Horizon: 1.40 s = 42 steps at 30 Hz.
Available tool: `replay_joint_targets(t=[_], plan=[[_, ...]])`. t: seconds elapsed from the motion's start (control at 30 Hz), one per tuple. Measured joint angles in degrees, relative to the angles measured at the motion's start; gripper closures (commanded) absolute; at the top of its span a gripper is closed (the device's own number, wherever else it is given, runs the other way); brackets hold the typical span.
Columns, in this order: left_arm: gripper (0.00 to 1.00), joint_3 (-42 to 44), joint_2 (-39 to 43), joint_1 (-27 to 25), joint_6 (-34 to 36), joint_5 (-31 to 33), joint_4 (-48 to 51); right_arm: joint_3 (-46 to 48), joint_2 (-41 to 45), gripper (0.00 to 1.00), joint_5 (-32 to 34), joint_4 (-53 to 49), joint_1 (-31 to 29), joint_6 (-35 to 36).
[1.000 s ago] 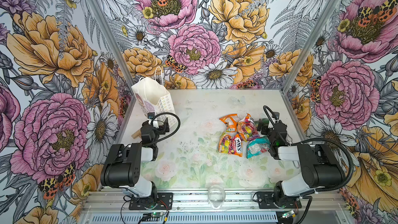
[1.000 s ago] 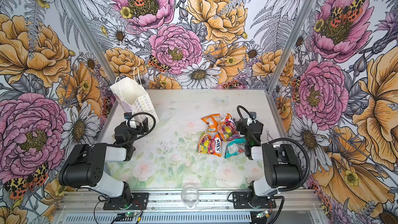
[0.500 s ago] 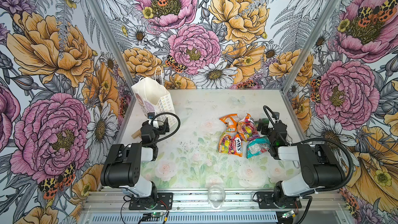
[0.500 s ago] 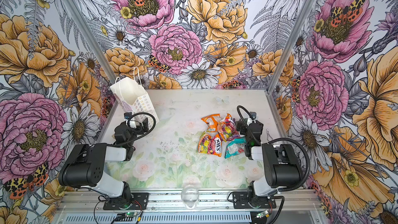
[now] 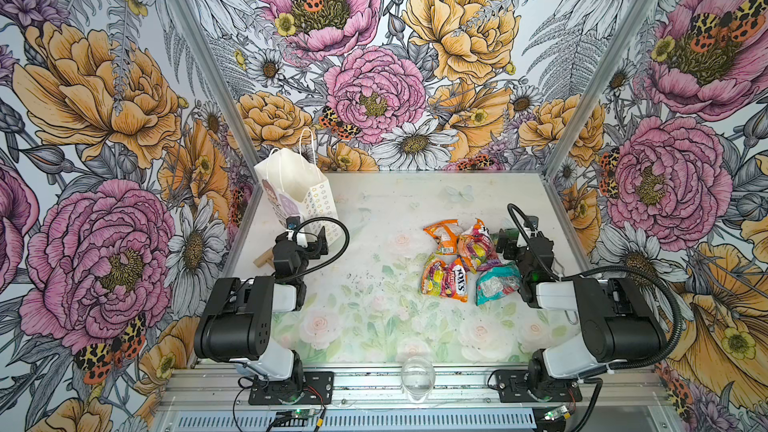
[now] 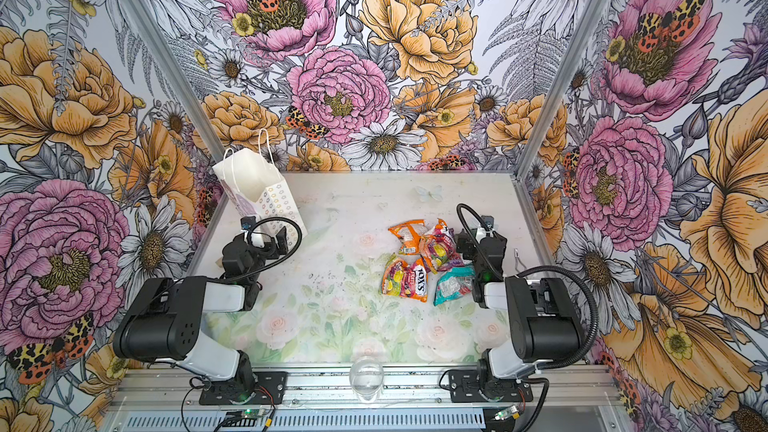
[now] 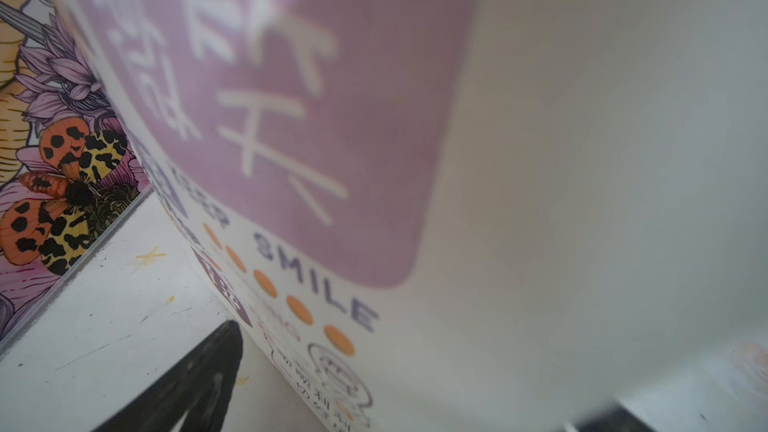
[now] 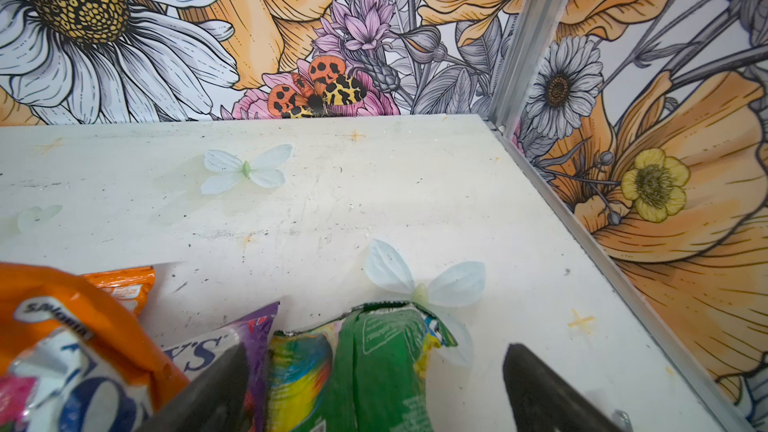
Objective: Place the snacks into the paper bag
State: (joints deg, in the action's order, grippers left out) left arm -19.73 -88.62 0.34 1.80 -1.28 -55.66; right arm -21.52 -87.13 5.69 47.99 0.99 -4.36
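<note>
Between the parted fingers of the right gripper [image 8: 374, 351]: green packet [image 8: 386, 388], flat on the table [image 8: 374, 201], not yet clamped. Light, crinkly, slick — likely to slide or crumple, so best pinched across the puffed middle, not the sealed edge. Just outside one finger, purple packet [image 8: 253, 326] and orange packet [image 8: 62, 305], side by side. Well off, paper bag [image 5: 297, 189] standing open-mouthed, thin and easily tipped — printed face close before the left gripper [image 5: 303, 239], fingers spread, contact unclear.
</note>
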Motion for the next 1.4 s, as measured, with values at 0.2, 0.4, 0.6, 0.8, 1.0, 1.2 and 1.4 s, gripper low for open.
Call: replay_joint_targets(t=[0.2, 0.4, 0.6, 0.8, 1.0, 1.2, 1.4], plan=[[0.01, 2.7, 0.0, -2.4, 1.4, 3.0, -4.2, 0.0, 0.0, 0.03, -0.2, 1.0, -0.3, 0.6], [0.01, 2.7, 0.1, -2.8, 1.8, 4.8, -5.2, 0.0, 0.0, 0.03, -0.1, 1.1, -0.3, 0.6], [0.01, 4.1, 7.2, -3.7, 2.5, 6.4, -2.9, 0.0, 0.6, 0.03, 0.0, -0.9, -0.3, 0.6], [0.01, 1.6, 19.9, -8.0, 4.4, 6.5, 10.1, -1.2, 5.4, 0.03, -0.2, -6.7, -0.3, 0.6], [0.01, -5.1, 29.4, -11.9, 1.2, 7.4, 27.8, -7.5, 11.5, 0.03, -3.6, -18.9, -0.3, 0.0], [0.01, -9.2, 37.4, -15.7, -5.5, 11.4, 42.5, -15.0, 15.1, 0.03, -10.0, -31.2, -0.4, -1.2], [0.01, -14.6, 43.1, -16.2, -18.9, 18.3, 55.7, -21.4, 16.0, 0.03, -16.3, -41.8, -1.0, -1.8]])
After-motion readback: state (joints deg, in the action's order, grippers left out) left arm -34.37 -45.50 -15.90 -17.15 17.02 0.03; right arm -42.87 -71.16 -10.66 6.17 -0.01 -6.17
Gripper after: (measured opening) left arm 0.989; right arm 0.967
